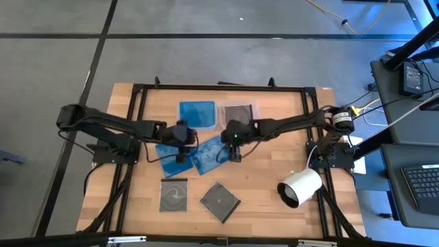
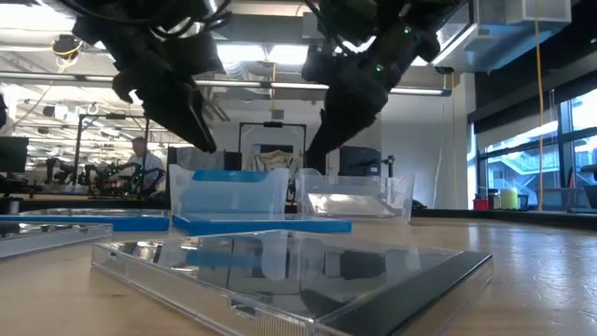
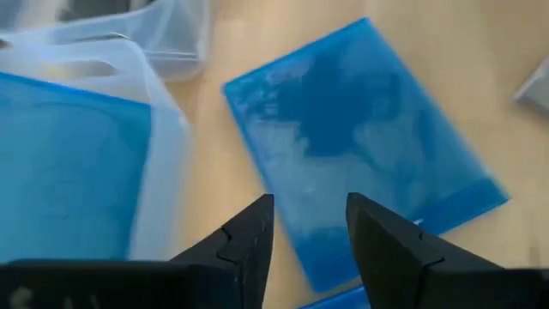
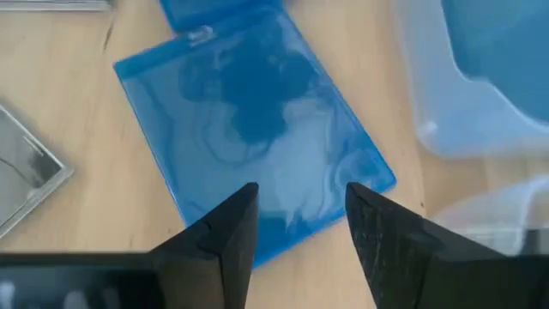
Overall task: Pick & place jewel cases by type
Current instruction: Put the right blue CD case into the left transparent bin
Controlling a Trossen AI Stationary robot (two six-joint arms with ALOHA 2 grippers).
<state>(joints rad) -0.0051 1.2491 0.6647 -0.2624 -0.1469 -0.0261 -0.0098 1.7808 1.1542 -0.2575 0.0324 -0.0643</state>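
Two translucent blue jewel cases lie flat on the wood mid-table, the left one (image 1: 169,152) and the right one (image 1: 209,154). My left gripper (image 1: 182,152) (image 3: 309,206) is open and hovers between them; its wrist view looks onto the right blue case (image 3: 360,146). My right gripper (image 1: 235,152) (image 4: 300,193) is open above that same case's (image 4: 249,137) right edge. In the low view both sets of fingers hang above the table. Two dark, clear-lidded cases (image 1: 173,195) (image 1: 219,201) lie flat nearer the near edge.
Two clear tubs stand at the far side: the left tub (image 1: 197,113) holds a blue case, the right tub (image 1: 239,112) a dark one. A white cylinder (image 1: 300,186) lies near the right edge. A black frame (image 1: 137,89) borders the table.
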